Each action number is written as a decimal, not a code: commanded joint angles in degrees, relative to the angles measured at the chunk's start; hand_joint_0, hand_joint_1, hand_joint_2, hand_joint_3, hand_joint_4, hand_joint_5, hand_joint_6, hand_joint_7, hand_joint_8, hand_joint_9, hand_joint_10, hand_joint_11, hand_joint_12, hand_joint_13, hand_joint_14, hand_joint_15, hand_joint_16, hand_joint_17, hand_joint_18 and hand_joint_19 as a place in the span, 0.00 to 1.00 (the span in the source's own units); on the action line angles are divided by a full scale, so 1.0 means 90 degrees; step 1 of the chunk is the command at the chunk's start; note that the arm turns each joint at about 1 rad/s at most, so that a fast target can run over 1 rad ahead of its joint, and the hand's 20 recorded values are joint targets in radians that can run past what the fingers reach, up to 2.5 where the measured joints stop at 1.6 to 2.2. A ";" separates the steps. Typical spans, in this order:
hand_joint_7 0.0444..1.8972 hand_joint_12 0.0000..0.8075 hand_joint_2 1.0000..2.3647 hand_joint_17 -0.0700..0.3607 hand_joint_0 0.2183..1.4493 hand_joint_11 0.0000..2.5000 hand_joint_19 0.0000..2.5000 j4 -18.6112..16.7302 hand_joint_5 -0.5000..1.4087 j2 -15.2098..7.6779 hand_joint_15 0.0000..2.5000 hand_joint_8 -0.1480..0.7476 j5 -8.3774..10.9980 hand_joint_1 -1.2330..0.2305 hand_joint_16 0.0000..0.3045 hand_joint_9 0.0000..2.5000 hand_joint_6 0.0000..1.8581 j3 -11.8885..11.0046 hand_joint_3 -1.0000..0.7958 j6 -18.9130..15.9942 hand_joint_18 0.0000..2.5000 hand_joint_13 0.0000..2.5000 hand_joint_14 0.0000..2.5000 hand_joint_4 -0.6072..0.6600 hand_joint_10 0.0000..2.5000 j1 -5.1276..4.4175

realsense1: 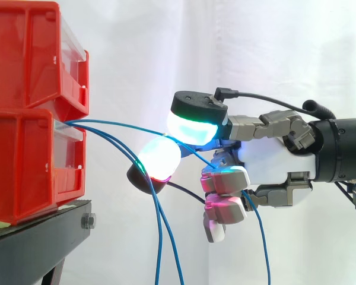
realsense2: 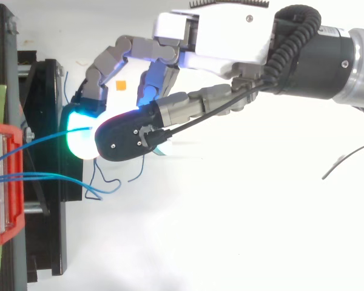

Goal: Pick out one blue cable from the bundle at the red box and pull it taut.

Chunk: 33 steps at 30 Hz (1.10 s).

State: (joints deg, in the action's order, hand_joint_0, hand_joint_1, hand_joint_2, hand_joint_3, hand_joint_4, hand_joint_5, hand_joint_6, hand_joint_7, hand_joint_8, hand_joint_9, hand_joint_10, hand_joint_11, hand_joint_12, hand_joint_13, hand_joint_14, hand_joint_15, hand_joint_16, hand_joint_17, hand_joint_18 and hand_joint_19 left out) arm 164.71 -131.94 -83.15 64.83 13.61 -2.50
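Side view shows the hand (realsense1: 267, 160) level with the seam between the two stacked red boxes (realsense1: 29, 166), which sit at the front edge of the black stand (realsense1: 41, 228). One blue cable (realsense1: 121, 125) leaves the lower box's front and runs nearly level across to the hand, so its long axis points from box to palm. The boxes lie directly ahead of the fingertips, so a tightening pull would likely go straight back along that line. The cable passes between two glowing pads (realsense1: 193, 129) and under the curled lower fingers, then hangs slack below the palm; the hand appears clenched round it. Other blue cables (realsense1: 158, 237) droop free just off the stand's edge. Top view shows the same cable (realsense2: 36, 143) slanting toward the hand (realsense2: 218, 36).
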 commanded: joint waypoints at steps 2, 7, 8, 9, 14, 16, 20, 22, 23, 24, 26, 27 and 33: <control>0.32 0.42 0.01 0.40 0.30 0.50 0.32 0.0000 0.17 0.0002 0.41 0.43 0.0001 0.46 0.15 0.52 0.51 -0.0006 0.41 -0.0107 0.34 0.50 0.01 0.52 0.01 0.0004; 0.32 0.42 0.01 0.41 0.30 0.50 0.32 0.0000 0.17 0.0002 0.41 0.43 0.0079 0.44 0.15 0.52 0.51 -0.0006 0.43 -0.0165 0.34 0.50 0.01 0.53 0.01 0.0004; 0.31 0.42 0.01 0.41 0.31 0.49 0.32 0.0000 0.17 0.0002 0.41 0.44 0.0089 0.43 0.15 0.52 0.51 -0.0006 0.43 -0.0165 0.34 0.50 0.01 0.53 0.01 0.0004; 0.31 0.42 0.01 0.41 0.31 0.50 0.32 0.0000 0.17 0.0002 0.41 0.43 0.0109 0.42 0.15 0.52 0.52 -0.0006 0.43 -0.0165 0.34 0.50 0.01 0.52 0.01 0.0004; 0.31 0.42 0.01 0.41 0.32 0.50 0.32 -0.0010 0.17 -0.0008 0.41 0.43 0.0109 0.41 0.16 0.51 0.52 -0.0006 0.43 -0.0165 0.34 0.49 0.01 0.50 0.00 0.0004; 0.31 0.42 0.01 0.41 0.32 0.50 0.32 -0.0010 0.17 0.0002 0.41 0.43 0.0109 0.40 0.16 0.51 0.52 -0.0006 0.43 -0.0155 0.34 0.49 0.01 0.49 0.00 0.0004; 0.31 0.42 0.02 0.41 0.34 0.50 0.32 -0.0010 0.17 -0.0008 0.41 0.43 0.0167 0.39 0.16 0.50 0.52 -0.0006 0.44 -0.0155 0.34 0.49 0.01 0.46 0.00 0.0004; 0.32 0.41 0.02 0.41 0.34 0.50 0.32 -0.0019 0.17 0.0002 0.41 0.43 0.0236 0.38 0.16 0.50 0.53 -0.0006 0.44 -0.0155 0.35 0.49 0.01 0.44 0.01 0.0004; 0.32 0.42 0.02 0.41 0.35 0.50 0.32 -0.0019 0.17 -0.0008 0.41 0.43 0.0236 0.38 0.16 0.50 0.53 -0.0006 0.45 -0.0155 0.35 0.49 0.01 0.44 0.00 0.0004; 0.32 0.42 0.02 0.41 0.35 0.50 0.32 -0.0019 0.17 -0.0008 0.41 0.43 0.0236 0.38 0.16 0.51 0.54 -0.0006 0.45 -0.0155 0.35 0.49 0.01 0.43 0.00 0.0004; 0.33 0.42 0.02 0.41 0.36 0.51 0.32 -0.0010 0.17 -0.0008 0.41 0.43 0.0236 0.38 0.16 0.51 0.54 -0.0006 0.46 -0.0155 0.35 0.49 0.01 0.42 0.00 0.0004; 0.33 0.42 0.02 0.41 0.36 0.51 0.32 -0.0010 0.17 -0.0008 0.41 0.43 0.0236 0.37 0.16 0.51 0.54 -0.0006 0.47 -0.0155 0.35 0.49 0.01 0.42 0.00 0.0004; 0.35 0.42 0.02 0.41 0.36 0.50 0.32 -0.0010 0.17 -0.0008 0.41 0.44 0.0245 0.37 0.15 0.51 0.54 -0.0006 0.48 -0.0155 0.35 0.50 0.01 0.42 0.00 -0.0025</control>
State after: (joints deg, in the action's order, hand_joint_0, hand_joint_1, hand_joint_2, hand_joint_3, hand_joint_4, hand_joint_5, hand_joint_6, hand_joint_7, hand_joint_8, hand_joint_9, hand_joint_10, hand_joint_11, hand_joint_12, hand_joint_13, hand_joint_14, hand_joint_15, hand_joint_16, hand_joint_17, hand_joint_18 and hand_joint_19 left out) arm 164.61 -132.00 -80.97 64.77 12.22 -2.62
